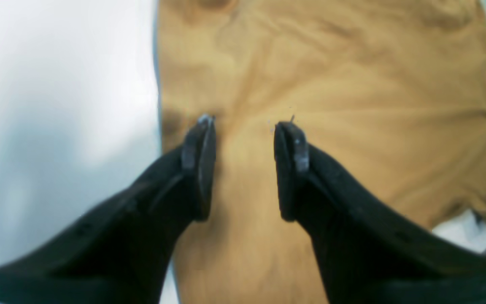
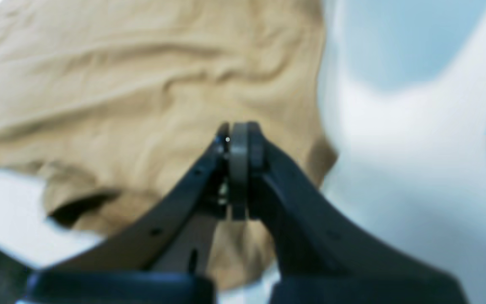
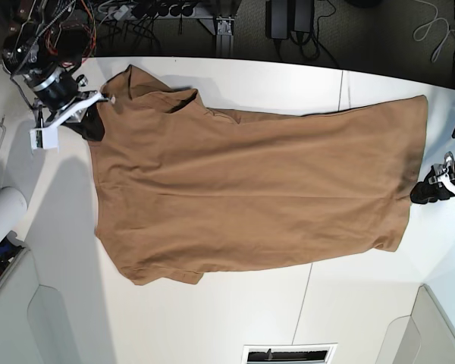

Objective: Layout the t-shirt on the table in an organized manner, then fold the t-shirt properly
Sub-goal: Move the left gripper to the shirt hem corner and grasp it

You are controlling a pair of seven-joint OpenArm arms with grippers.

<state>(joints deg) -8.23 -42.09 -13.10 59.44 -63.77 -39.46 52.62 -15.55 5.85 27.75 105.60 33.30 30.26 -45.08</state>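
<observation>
The tan-brown t-shirt (image 3: pixel 250 189) lies spread flat on the white table (image 3: pixel 235 318), with the neckline at the far left and the hem at the right. My left gripper (image 3: pixel 421 191) is at the hem edge. In the left wrist view it (image 1: pixel 246 124) is open, both fingers over the shirt (image 1: pixel 352 84) close to its edge, with bare table (image 1: pixel 57 84) beside it. My right gripper (image 3: pixel 93 125) is at the shoulder edge near the collar. In the right wrist view it (image 2: pixel 238 131) is shut above wrinkled fabric (image 2: pixel 120 84), and no cloth shows between the pads.
Light grey moulded panels sit at the near left (image 3: pixel 53 318) and near right (image 3: pixel 440 326) corners. A white cylinder (image 3: pixel 0 212) lies at the left edge. Cables and power strips (image 3: pixel 136 11) run behind the table. A vent (image 3: pixel 288 354) is at the front edge.
</observation>
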